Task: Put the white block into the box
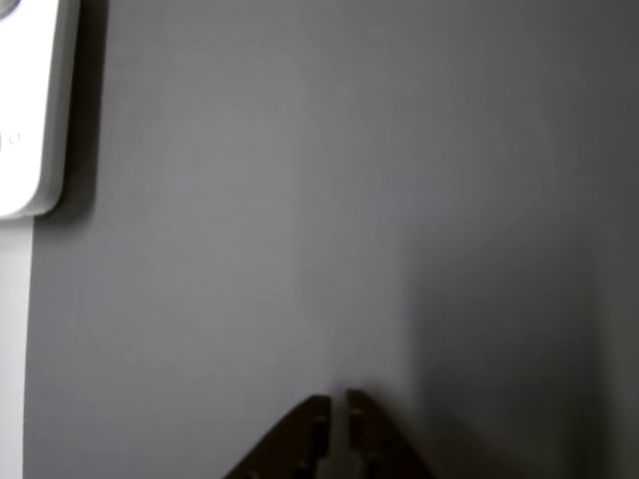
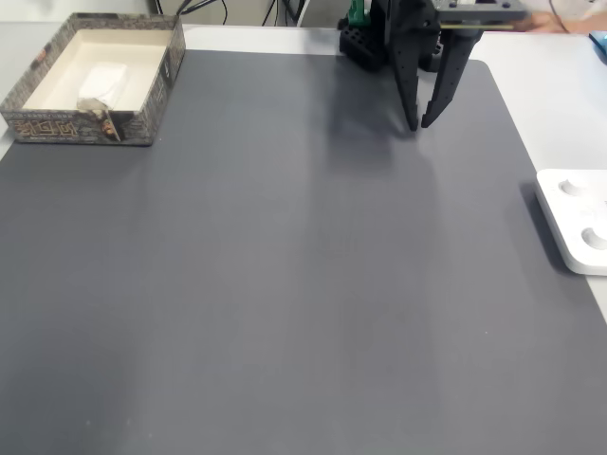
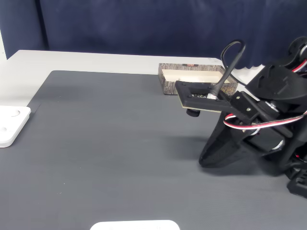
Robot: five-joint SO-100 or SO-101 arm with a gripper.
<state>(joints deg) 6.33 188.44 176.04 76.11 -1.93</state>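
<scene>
One box (image 2: 152,90) is seen, with one white block (image 2: 102,81) laid inside it. The gripper (image 2: 418,123) is held slightly parted, nothing gripped.

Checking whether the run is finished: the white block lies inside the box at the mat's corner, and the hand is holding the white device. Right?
Not quite. The hand holds nothing; in a fixed view it hangs over bare mat, well apart from the white device. The white block does lie inside the box at the corner.
</scene>
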